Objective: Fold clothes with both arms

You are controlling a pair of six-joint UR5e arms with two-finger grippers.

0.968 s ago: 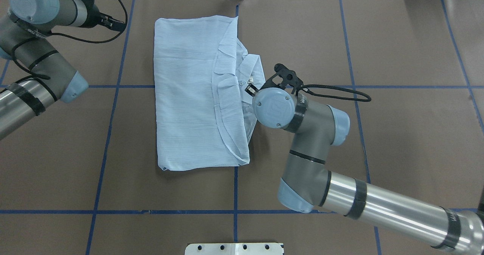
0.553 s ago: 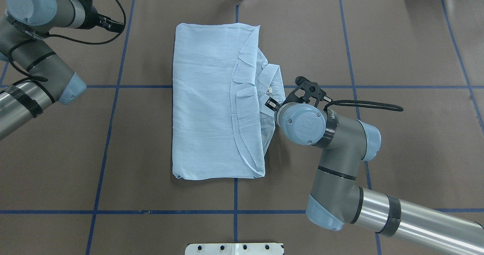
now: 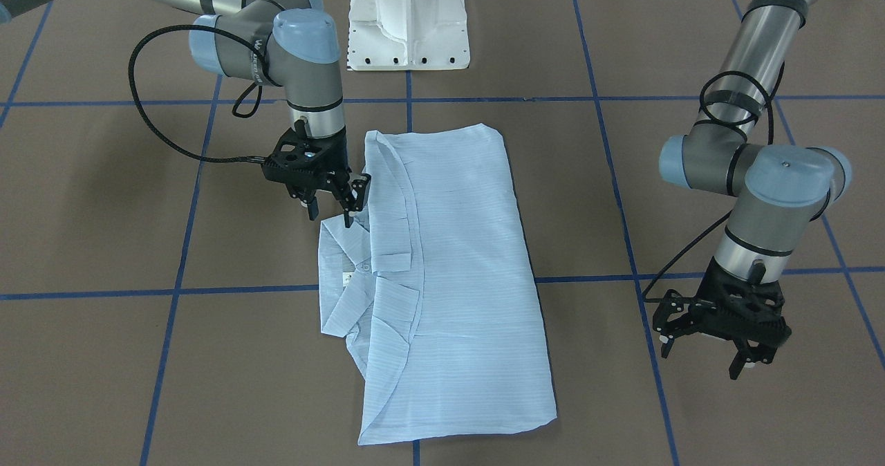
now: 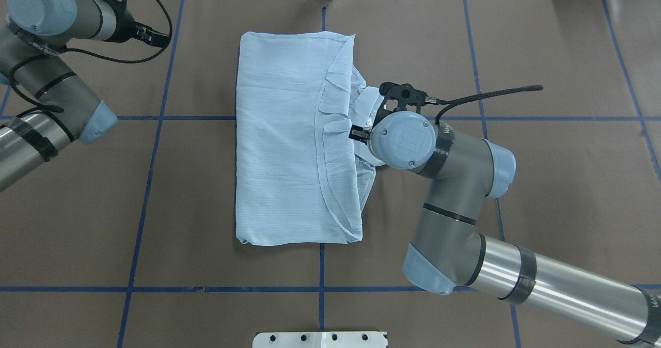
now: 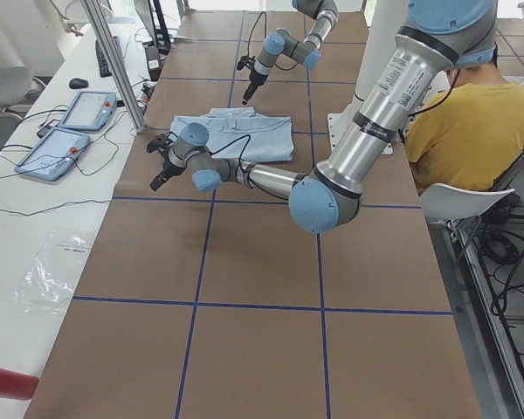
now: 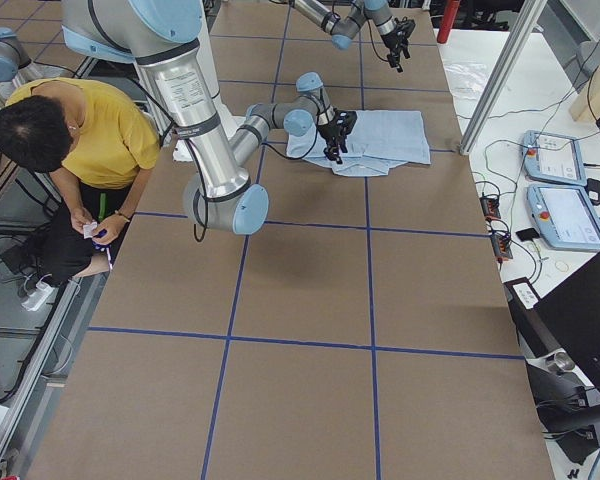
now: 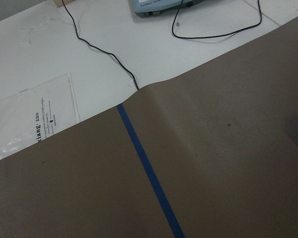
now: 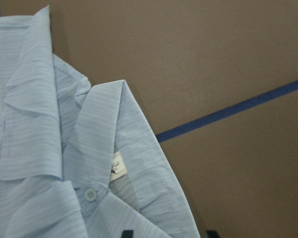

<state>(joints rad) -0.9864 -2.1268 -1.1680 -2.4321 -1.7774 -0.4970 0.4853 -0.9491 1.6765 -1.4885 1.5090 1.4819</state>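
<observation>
The shirt lies flat near the middle of the table, across one of the blue tape lines that mark the brown cover. It is folded into a long, narrow rectangle. The fabric is pale blue, finely striped, thin and lightly wrinkled. The long edge on the robot's left side is straight. On the robot's right side the layers overlap, and the collar juts out past the folded body. The inside of the collar shows a small white label, with a white button just below it.

The right gripper points down at the collar edge with its fingers spread. In the wrist view one fingertip is over the fabric and the other over bare table. Contact with the cloth cannot be confirmed from these angles; the fingers appear to be just above it.

The left gripper hangs above bare table, well apart from the shirt. Its fingers are spread and hold nothing.
</observation>
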